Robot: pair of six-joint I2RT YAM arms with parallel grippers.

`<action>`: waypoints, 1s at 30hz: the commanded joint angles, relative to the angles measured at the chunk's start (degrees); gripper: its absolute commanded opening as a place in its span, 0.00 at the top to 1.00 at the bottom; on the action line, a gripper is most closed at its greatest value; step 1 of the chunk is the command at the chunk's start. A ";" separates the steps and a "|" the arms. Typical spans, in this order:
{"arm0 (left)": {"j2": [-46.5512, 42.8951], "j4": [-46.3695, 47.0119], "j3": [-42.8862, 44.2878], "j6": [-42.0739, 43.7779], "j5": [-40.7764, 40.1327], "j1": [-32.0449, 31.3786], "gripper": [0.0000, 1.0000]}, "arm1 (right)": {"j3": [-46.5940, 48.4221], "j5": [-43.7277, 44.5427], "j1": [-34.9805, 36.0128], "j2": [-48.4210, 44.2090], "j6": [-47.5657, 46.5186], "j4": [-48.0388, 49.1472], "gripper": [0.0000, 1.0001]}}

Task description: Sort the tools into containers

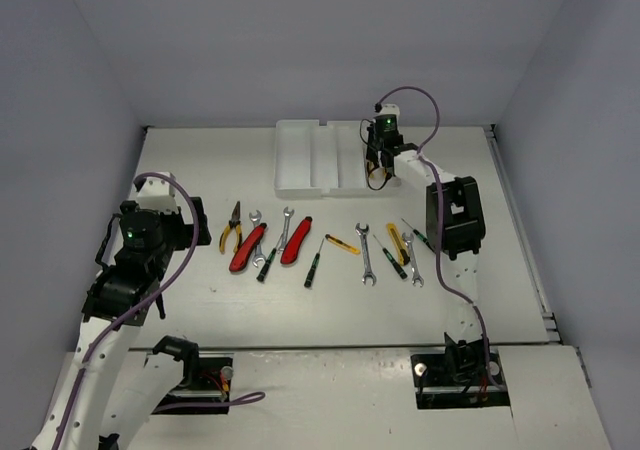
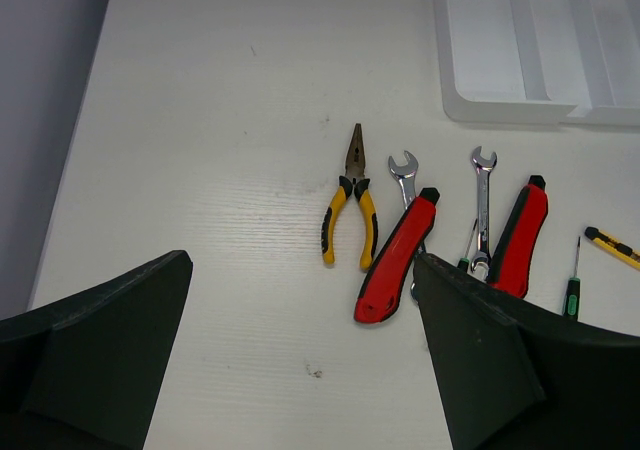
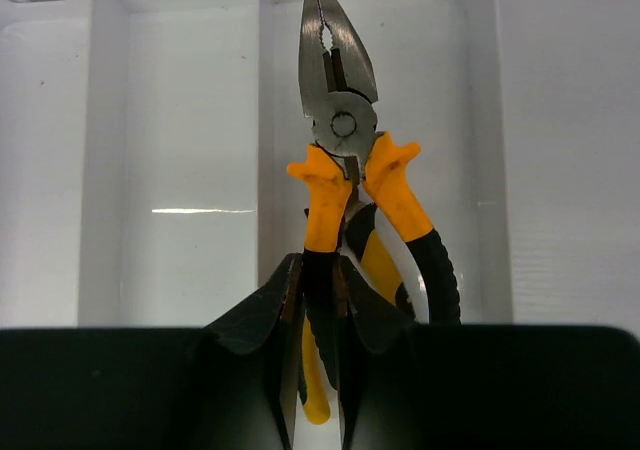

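My right gripper is shut on one handle of orange-and-black combination pliers and holds them nose-forward over the right-hand slot of the translucent white tray. Another yellow-and-black handled tool lies in that slot under them. My left gripper is open and empty above bare table, left of the tool row. The row holds yellow needle-nose pliers, two red cutters, silver wrenches, thin screwdrivers and yellow cutters.
The tray stands at the table's far edge, its left slots showing nothing inside. Grey walls close in the table on three sides. The right arm's elbow hangs over the right end of the tool row.
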 commanded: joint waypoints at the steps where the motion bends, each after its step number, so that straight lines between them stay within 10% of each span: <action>1: 0.35 3.42 1.26 0.36 0.62 0.42 0.09 | 4.32 1.50 -0.57 -2.21 -0.07 4.37 0.80; 9: 0.53 3.42 1.13 0.36 0.67 0.42 0.09 | -1.88 1.15 -0.48 -10.59 -0.79 4.39 0.49; 18: 4.79 3.77 1.20 1.37 3.91 0.41 0.10 | -25.33 -1.26 -0.30 -35.07 2.53 4.34 0.48; 30: 33.55 1.94 8.34 0.42 20.12 4.45 0.57 | -61.41 -6.42 3.93 -69.68 5.23 4.36 0.47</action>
